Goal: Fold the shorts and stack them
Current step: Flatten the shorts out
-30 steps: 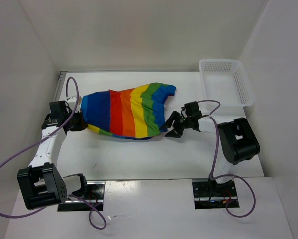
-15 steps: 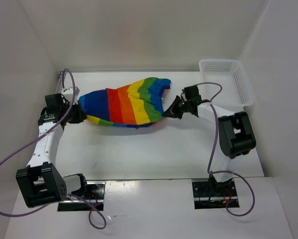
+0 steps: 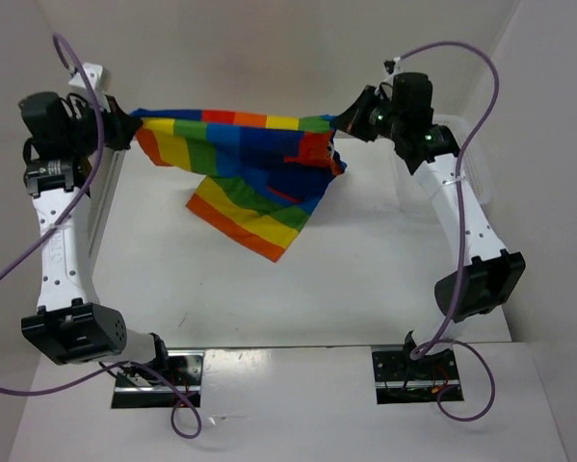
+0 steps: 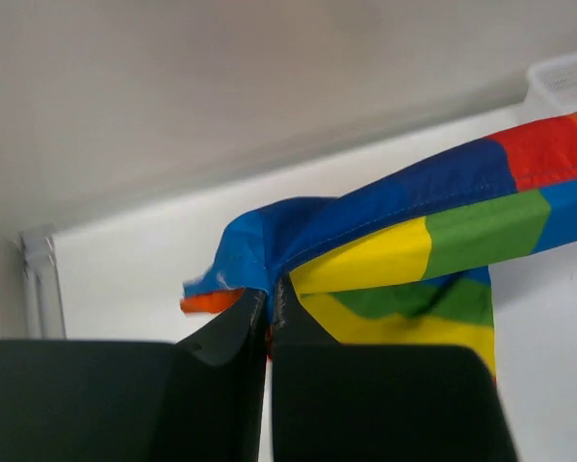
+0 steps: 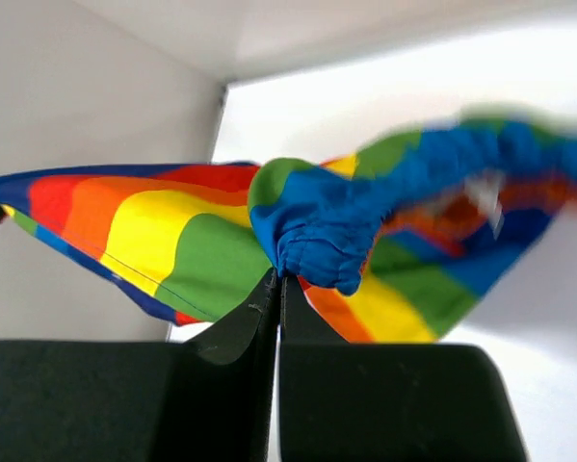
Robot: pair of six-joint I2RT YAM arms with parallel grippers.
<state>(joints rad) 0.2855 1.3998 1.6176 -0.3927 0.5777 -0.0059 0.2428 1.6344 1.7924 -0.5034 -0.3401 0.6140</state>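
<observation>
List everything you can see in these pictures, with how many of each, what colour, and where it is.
Soft fabric shorts with broad rainbow stripes: one; blue, red, orange, yellow, green; stretched in the air between the two grippers, one corner hanging lower.
White plastic mesh basket: one; white; far right of the table, mostly hidden behind the right arm in the top view.
Table: one; white; below the shorts.
Purple cables: two; purple; one along each arm.
Left gripper: one; black; high at far left, shut on one end of the shorts.
Right gripper: one; black; high at far right, shut on the other end.

shorts (image 3: 259,183) stretched aloft, left tool (image 3: 125,128), right tool (image 3: 347,122) pinching corners
</observation>
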